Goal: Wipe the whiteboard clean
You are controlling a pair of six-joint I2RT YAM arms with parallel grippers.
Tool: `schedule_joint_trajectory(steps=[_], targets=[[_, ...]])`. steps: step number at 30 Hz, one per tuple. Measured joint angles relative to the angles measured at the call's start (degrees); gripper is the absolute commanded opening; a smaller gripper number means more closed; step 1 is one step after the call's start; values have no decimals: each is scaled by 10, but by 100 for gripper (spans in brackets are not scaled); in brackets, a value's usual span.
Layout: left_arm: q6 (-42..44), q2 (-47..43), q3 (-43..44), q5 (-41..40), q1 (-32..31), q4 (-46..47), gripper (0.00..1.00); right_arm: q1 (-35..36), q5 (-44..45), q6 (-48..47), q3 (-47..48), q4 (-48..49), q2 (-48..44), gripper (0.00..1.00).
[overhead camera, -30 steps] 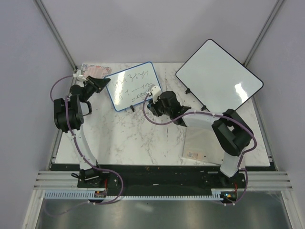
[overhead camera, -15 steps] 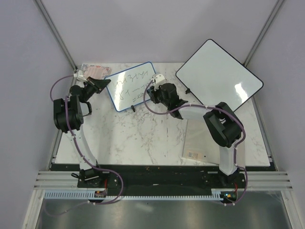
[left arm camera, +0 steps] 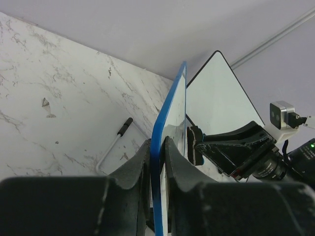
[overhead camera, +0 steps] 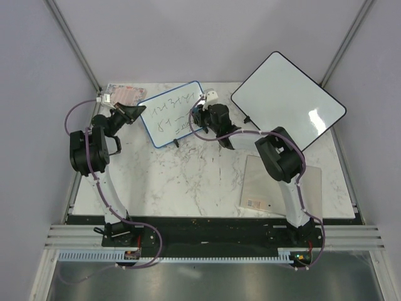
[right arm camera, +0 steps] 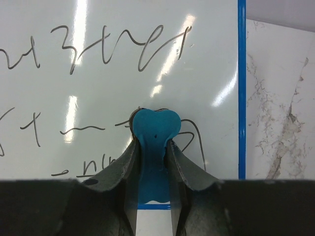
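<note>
Whiteboard (overhead camera: 169, 116) edge in left claw (left arm camera: 157, 145); right claw (right arm camera: 151, 145) with pad (right arm camera: 153, 124) near opposite edge.

Bright, even light comes from above. The top view is sharp, with only small, soft shadows on the worktop (overhead camera: 188, 182). A white shine spot sits on the big board (overhead camera: 285, 94). In the right wrist view, long white streaks of glare cross the whiteboard (right arm camera: 98, 93). Close to the lens, the left tool (left arm camera: 157, 147) and right tool (right arm camera: 151, 147) look dark and fuzzy. The eraser (right arm camera: 155, 125) is sharper.
</note>
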Motion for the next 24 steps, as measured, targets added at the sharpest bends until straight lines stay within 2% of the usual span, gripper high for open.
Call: schedule_joint_trajectory(steps=[7,12,17,24], targets=[[33,-25,-9,16,-6,-14,2,26,104,-16,-1,32,10,0],[50,-28,-9,26,-15,-37,2,70,178,-49,-3,64,34,0],[69,-35,-9,27,-19,-57,2,89,186,-65,5,50,41,0],[75,-37,-9,26,-19,-65,2,86,134,-65,70,-11,53,0]])
